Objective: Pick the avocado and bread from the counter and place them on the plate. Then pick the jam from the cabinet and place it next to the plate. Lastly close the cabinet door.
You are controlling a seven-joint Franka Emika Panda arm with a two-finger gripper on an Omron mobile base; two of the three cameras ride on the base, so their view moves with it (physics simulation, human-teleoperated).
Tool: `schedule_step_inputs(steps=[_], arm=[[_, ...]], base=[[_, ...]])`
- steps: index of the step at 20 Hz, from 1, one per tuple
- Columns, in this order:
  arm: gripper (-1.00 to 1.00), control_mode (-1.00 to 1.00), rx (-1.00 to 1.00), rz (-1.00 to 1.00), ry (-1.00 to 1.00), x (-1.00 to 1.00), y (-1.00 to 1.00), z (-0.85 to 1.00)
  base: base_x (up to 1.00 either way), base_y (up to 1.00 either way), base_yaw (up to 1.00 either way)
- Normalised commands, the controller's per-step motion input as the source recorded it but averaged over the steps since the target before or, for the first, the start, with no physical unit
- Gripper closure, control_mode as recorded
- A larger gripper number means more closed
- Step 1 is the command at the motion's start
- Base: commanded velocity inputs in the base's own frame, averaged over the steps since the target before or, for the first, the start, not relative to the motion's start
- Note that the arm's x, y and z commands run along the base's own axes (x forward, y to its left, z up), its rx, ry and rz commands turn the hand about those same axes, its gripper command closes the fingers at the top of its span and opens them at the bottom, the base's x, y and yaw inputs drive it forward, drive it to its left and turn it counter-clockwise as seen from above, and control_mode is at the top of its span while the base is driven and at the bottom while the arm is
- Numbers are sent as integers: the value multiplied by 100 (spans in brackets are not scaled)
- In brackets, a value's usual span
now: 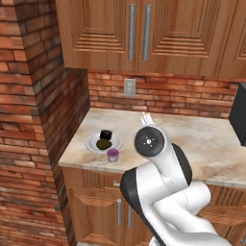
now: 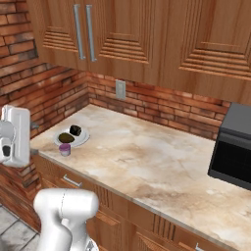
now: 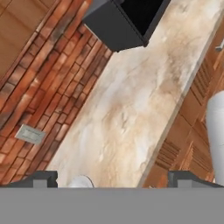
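We see our gripper (image 3: 112, 180) spread and empty; the jam jar (image 1: 112, 154) stands at the counter's (image 1: 202, 144) front edge, touching the plate (image 1: 92, 143); a careless swing could knock it off.

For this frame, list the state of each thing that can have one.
Wooden wall cabinet doors: shut.
White round plate: carries two small dark items.
Small purple jar: upright on the beige stone counter, beside the plate.
Black microwave: door shut.
Gripper: open, holding nothing.
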Motion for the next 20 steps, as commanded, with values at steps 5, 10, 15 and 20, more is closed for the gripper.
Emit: schedule_step_inputs(steps=[5,10,15,20], arm=[[-100,-100,7,1,0,-13,-13,1],[-100,-100,0,0,0,-15,0,0],[-100,100,0,0,0,-17,0,0],[-100,100,0,0,0,0,0,0]], base=[[0,0,0],[0,0,0],[-22,0,0],[-75,0,0]])
